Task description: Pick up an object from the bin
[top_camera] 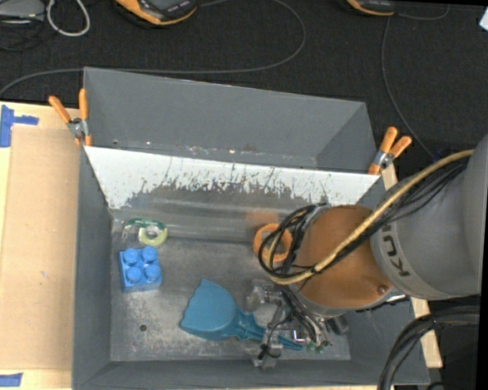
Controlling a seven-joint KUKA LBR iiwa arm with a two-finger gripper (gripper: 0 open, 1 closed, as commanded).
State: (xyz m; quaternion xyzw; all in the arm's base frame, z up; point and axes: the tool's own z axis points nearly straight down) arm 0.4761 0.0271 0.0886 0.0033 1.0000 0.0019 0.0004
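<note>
The gripper (274, 339) is low in the near right part of the grey bin (223, 134), under the arm's orange cover (344, 255) and a loop of black cables (289, 239). Whether its jaws are released or clenched cannot be told, since the wrist and wiring crowd them. Just to the left of the jaws lies a blue scoop (207, 311). Its broad bowl is on the far side from them and its narrow handle runs right up to them; it cannot be told whether the handle is actually between them. Well off to the left of the jaws, and a little further back, sits a blue toy brick (140, 267) with round studs. Just behind the brick lies a small roll of tape (150, 232), flat on the bin floor.
</note>
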